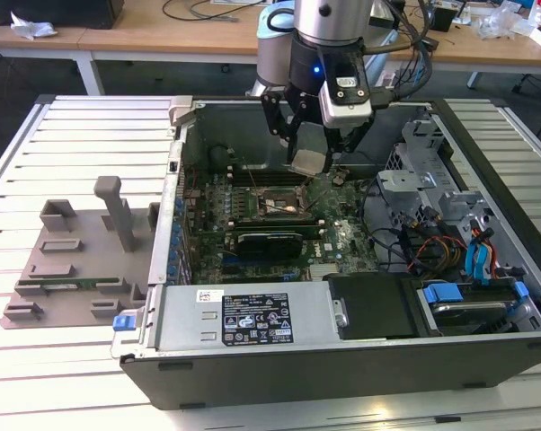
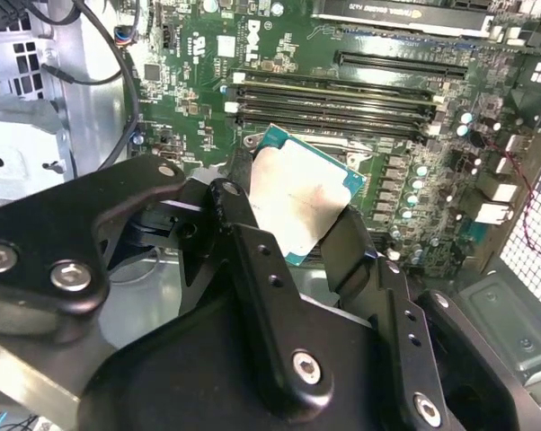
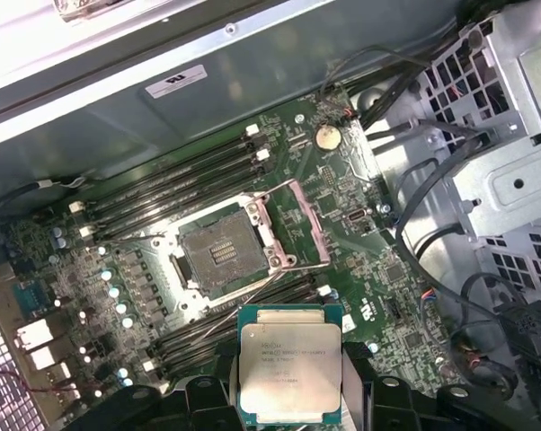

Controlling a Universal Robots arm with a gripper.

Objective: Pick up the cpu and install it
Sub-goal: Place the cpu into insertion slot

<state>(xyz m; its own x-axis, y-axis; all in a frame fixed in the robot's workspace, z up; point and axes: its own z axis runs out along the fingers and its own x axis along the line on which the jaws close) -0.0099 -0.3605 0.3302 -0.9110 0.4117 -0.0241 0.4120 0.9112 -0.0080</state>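
Slatted grey table (image 1: 82, 135) carrying an open black computer case (image 1: 342, 373).
My black gripper (image 2: 288, 208) clamps the square silver cpu (image 3: 290, 364) over the green motherboard (image 3: 360, 206), near its open socket (image 3: 218, 256).

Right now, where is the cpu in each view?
Exterior view: cpu held in the gripper, above the open socket.
First wrist view: cpu beside the socket, clear of it.
Second wrist view: cpu overlapping the socket.
Shared landmark: the socket.
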